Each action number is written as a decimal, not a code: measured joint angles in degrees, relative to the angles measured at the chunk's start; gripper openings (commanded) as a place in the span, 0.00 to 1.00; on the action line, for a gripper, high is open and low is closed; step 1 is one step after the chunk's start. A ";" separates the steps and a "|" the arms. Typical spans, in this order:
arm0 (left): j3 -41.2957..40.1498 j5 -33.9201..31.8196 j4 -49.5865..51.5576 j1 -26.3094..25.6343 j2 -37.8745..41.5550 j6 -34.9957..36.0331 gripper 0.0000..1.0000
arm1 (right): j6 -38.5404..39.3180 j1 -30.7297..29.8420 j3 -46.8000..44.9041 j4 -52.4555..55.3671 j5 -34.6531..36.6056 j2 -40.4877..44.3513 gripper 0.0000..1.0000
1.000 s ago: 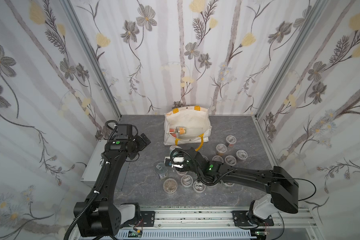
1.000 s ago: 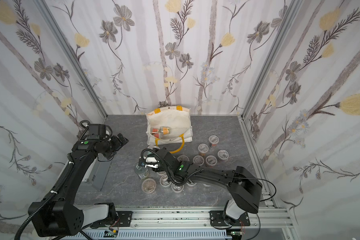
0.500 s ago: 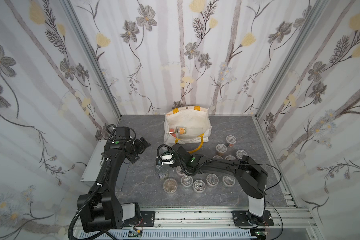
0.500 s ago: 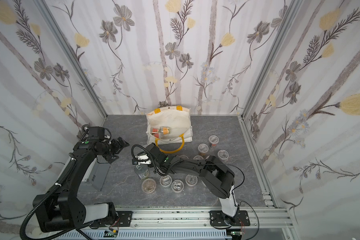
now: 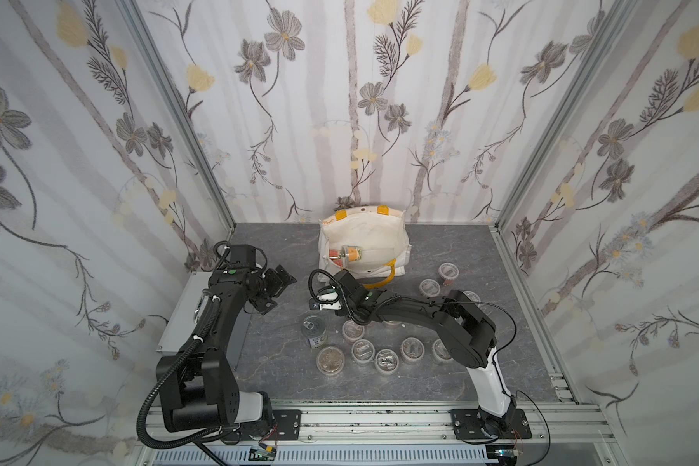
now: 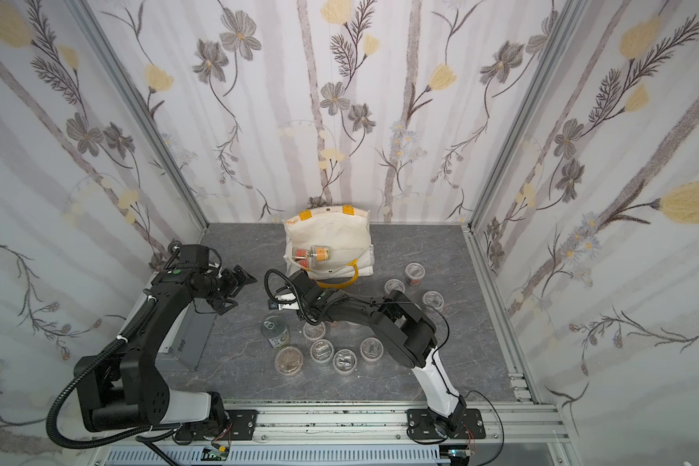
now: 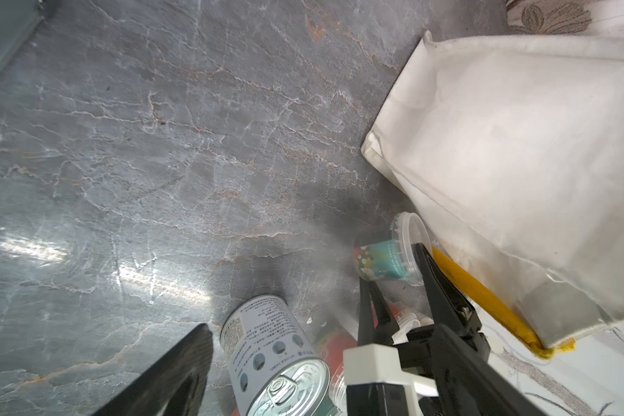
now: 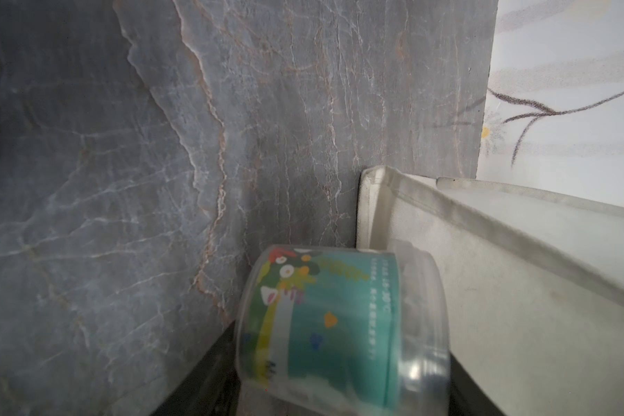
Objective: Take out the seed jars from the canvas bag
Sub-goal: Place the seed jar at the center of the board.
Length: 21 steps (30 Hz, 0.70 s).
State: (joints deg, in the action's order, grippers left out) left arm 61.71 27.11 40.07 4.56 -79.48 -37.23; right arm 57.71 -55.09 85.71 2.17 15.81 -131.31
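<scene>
seed jar [image 7: 379,261] clamped in right gripper [image 7: 393,266] (left gripper [image 5: 274,292] gapes wide).

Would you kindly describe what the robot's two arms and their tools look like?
Both arms are black with chunky rounded joints and a white lowest link. The left arm carries a thick ribbed black hose; the right arm has thin black cables. Each bears a small green dot near the wrist. The right tool has slim black fingers on a white block.
</scene>
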 measured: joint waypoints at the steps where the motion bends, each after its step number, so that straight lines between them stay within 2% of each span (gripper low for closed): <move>1: -0.09 0.09 -0.15 0.00 -0.09 -0.13 0.96 | 0.00 0.09 0.59 0.07 0.39 -0.48 0.61; 13: -1.49 0.13 -0.85 0.00 0.07 -0.48 0.95 | 0.04 0.44 2.73 -2.34 4.42 -4.31 0.66; 21: -2.05 0.37 -1.22 0.00 0.48 -0.79 0.95 | 0.44 0.31 0.37 -2.03 4.94 -2.47 0.74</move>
State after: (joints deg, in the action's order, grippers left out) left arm 59.66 27.49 38.85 4.56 -79.00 -38.02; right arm 58.15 -54.78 86.08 0.14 20.75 -133.78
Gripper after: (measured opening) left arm 0.951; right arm 0.740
